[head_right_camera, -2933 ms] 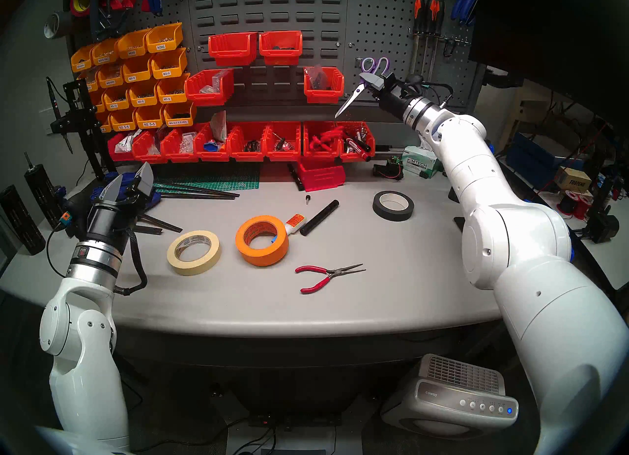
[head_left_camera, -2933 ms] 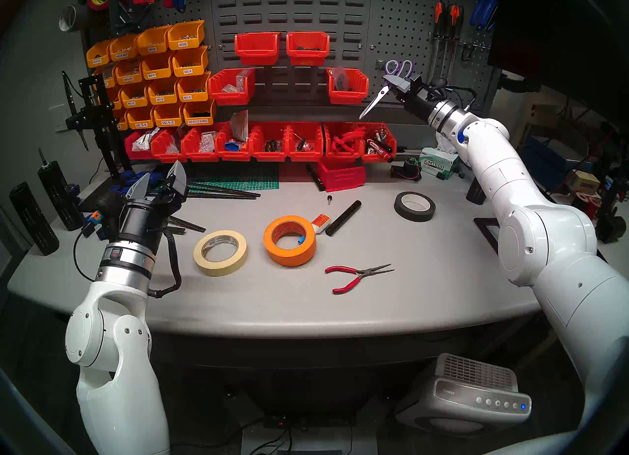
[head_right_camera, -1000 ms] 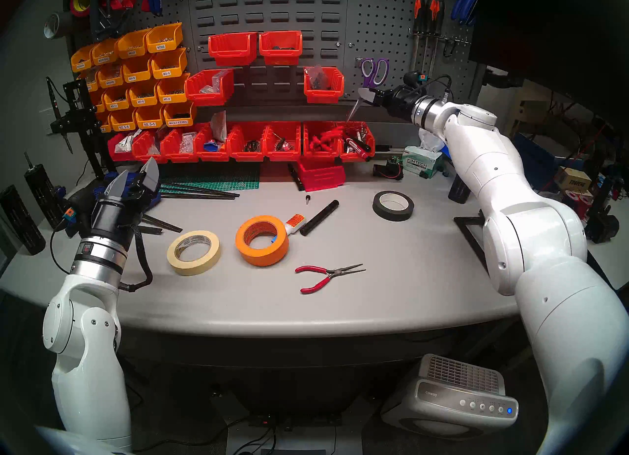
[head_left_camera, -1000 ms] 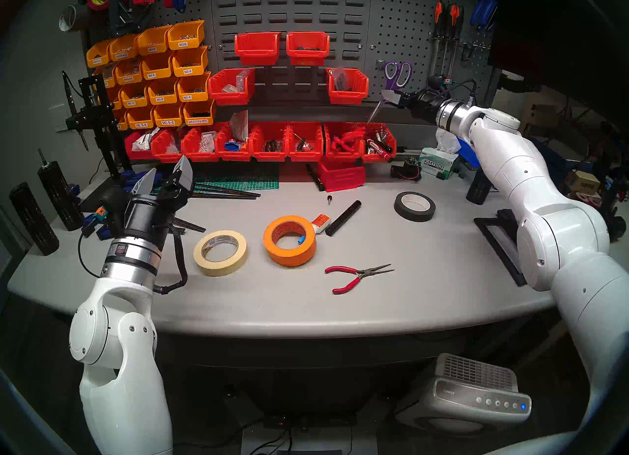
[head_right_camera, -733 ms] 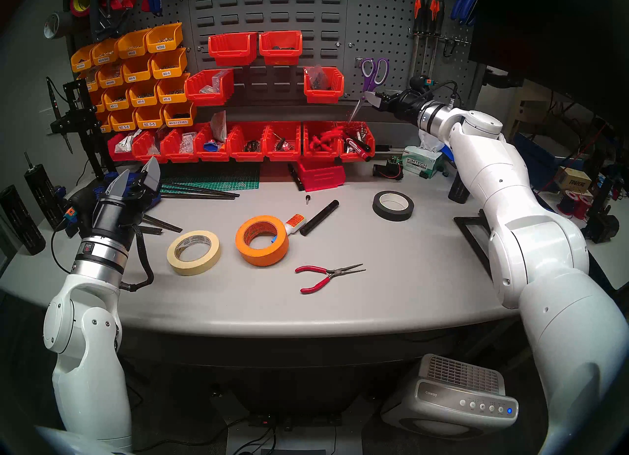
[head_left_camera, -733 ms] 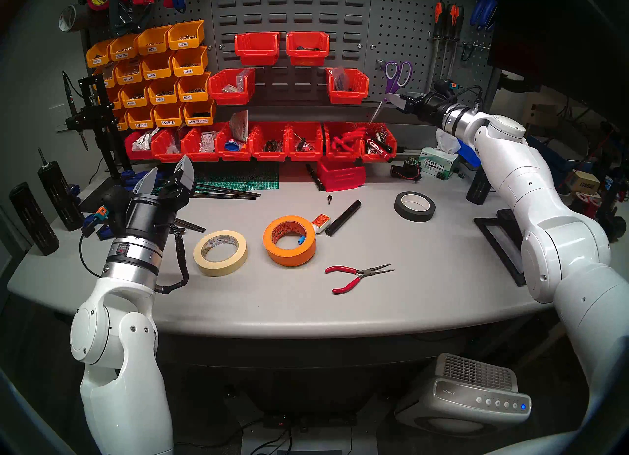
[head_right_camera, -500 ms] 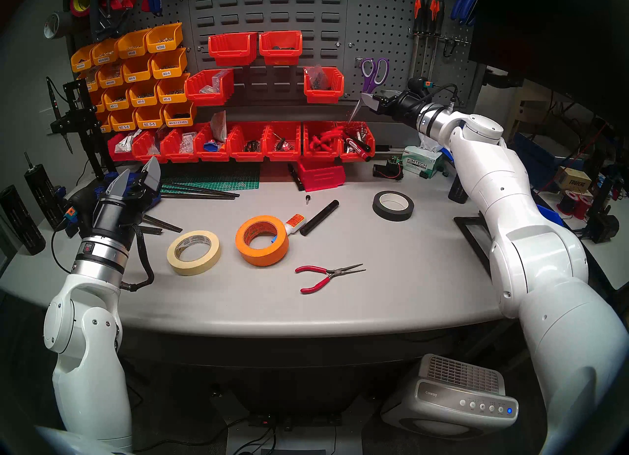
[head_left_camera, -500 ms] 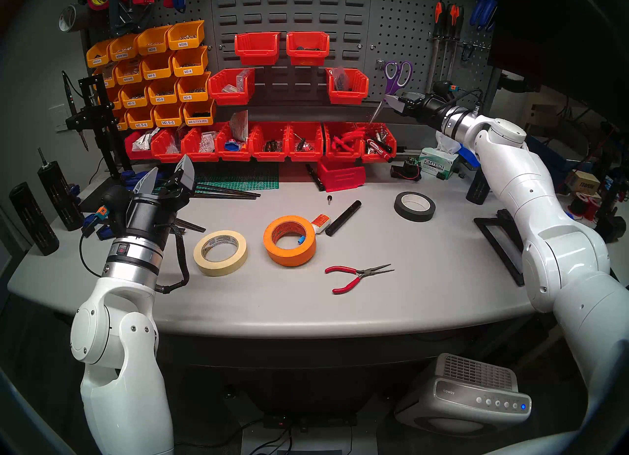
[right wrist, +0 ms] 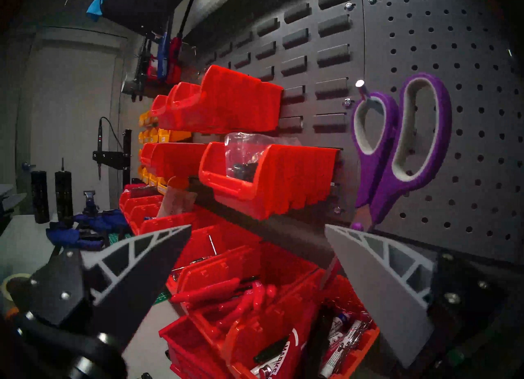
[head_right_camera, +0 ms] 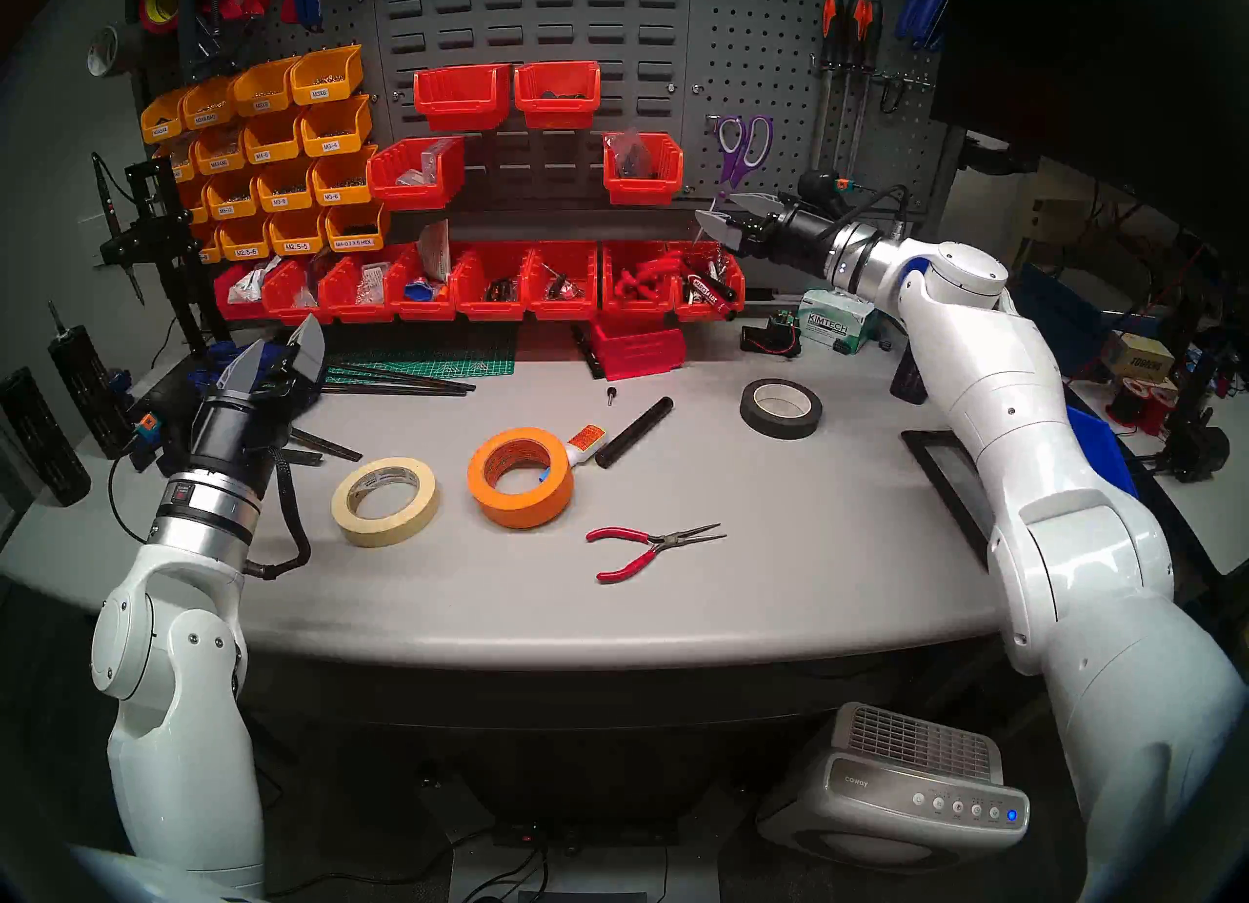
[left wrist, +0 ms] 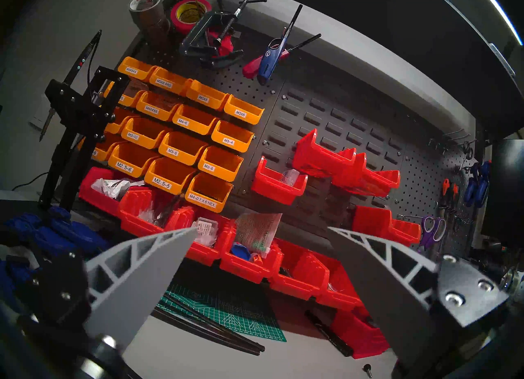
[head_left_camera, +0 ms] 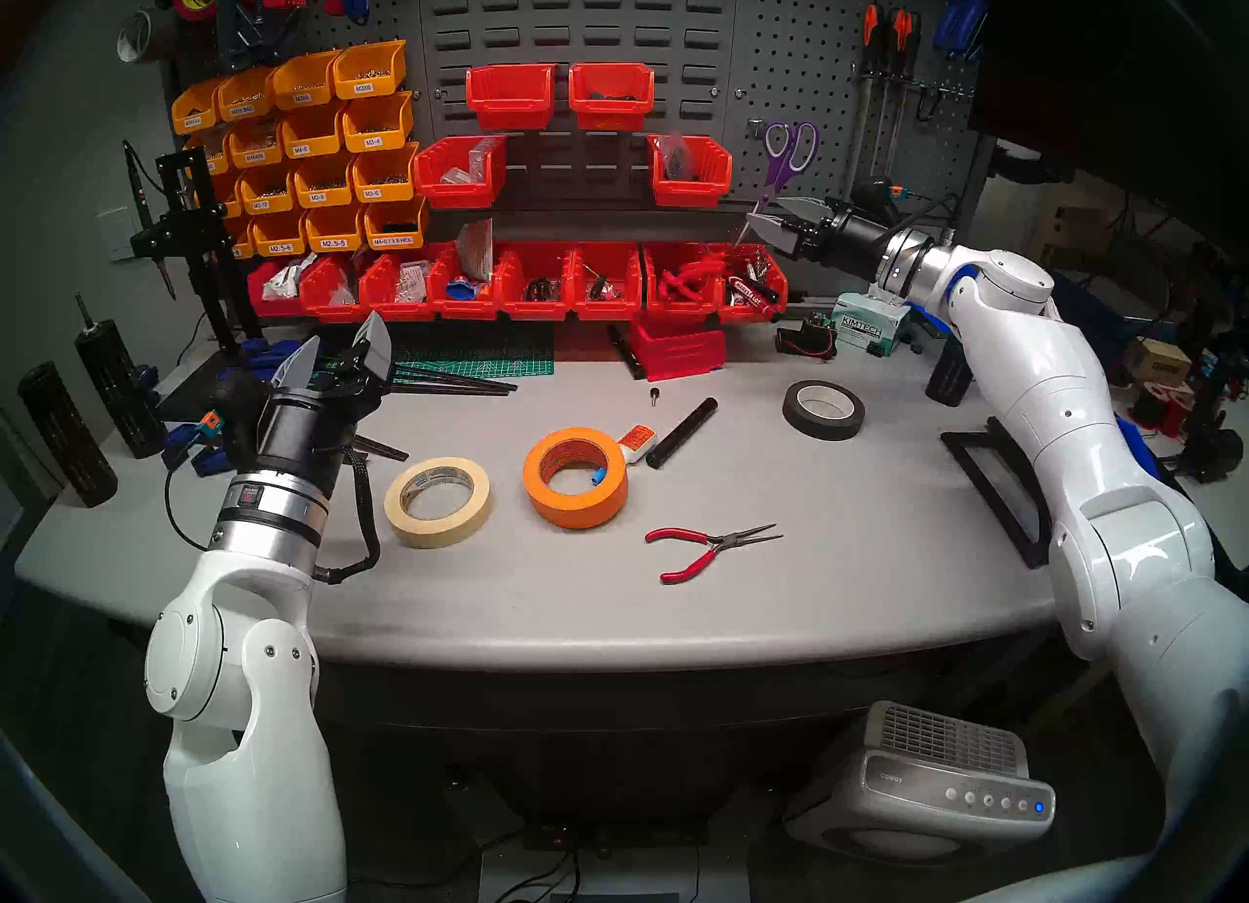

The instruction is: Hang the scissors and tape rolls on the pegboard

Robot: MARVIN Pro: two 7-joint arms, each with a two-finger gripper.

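Right gripper point(head_left_camera: 772, 217) spread wide and empty just below purple-handled scissors point(head_left_camera: 786, 153) hanging by one loop on a pegboard point(head_left_camera: 811, 57) hook; left gripper point(head_left_camera: 338, 357) likewise agape, holding nothing; cream tape roll point(head_left_camera: 438, 501) and orange tape roll point(head_left_camera: 575, 477) flat on table point(head_left_camera: 811, 543).

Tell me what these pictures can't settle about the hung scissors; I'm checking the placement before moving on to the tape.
- Scissors blades: in the right wrist view the right gripper's far finger covers them.
- Blade tips: in the head views, small and partly behind that gripper.
- Hook seat: only one loop shows on it; its mount on the pegboard is hidden behind the handle.
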